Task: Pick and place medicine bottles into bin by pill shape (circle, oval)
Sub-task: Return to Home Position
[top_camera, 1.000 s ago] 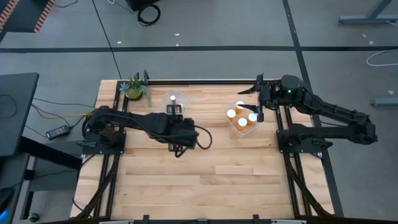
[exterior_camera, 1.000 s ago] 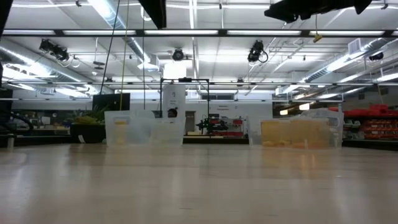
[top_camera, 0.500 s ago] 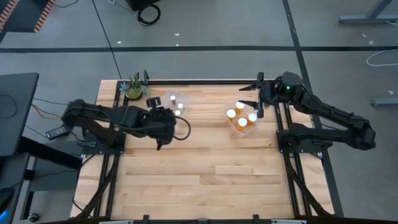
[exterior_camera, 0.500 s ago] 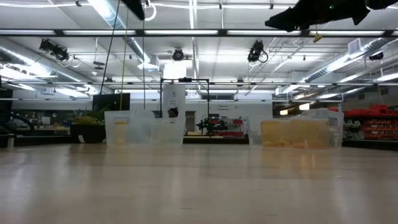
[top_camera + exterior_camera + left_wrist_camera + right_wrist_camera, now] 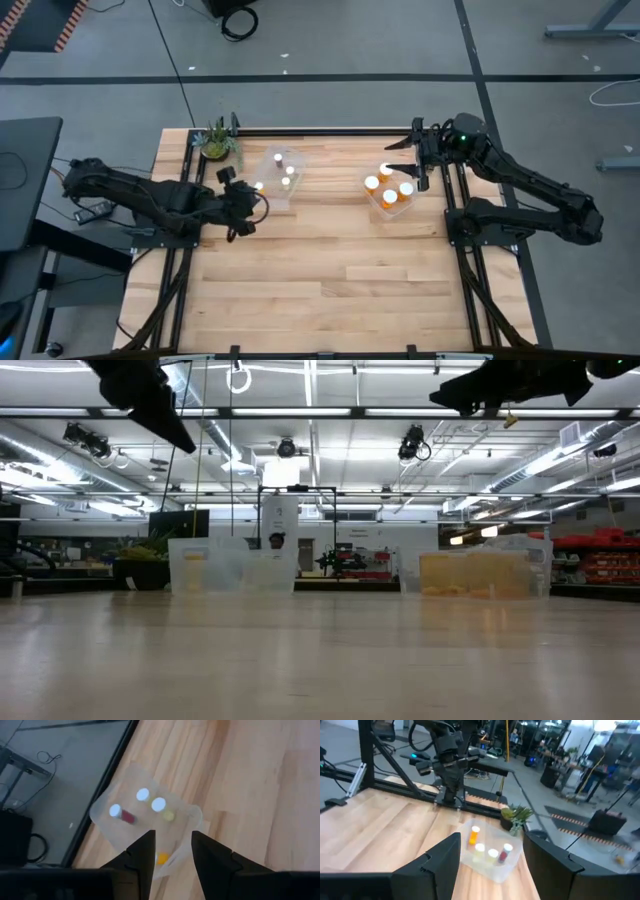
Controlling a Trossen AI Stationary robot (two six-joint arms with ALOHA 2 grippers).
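Several medicine bottles with white caps stand in a clear bin (image 5: 278, 172) at the table's far left; it also shows in the left wrist view (image 5: 145, 820). Several orange-bodied bottles (image 5: 389, 196) stand in a second clear bin (image 5: 388, 205) at the far right. My left gripper (image 5: 250, 200) is open and empty, just left of and nearer than the left bin (image 5: 172, 852). My right gripper (image 5: 403, 163) is open and empty, above the far edge of the right bin (image 5: 490, 862).
A small green potted plant (image 5: 216, 140) stands at the far left corner. The black frame rails (image 5: 330, 130) run along the table's far edge and both sides. In the low view both bins (image 5: 230, 565) (image 5: 478, 573) stand far back, with bare wood in front.
My left gripper has drawn back toward the table's left edge, from over the left bin's near part to beside it, and its arm has folded back. The bottles in the left bin, covered by the arm before, now show. My right gripper has stayed in place.
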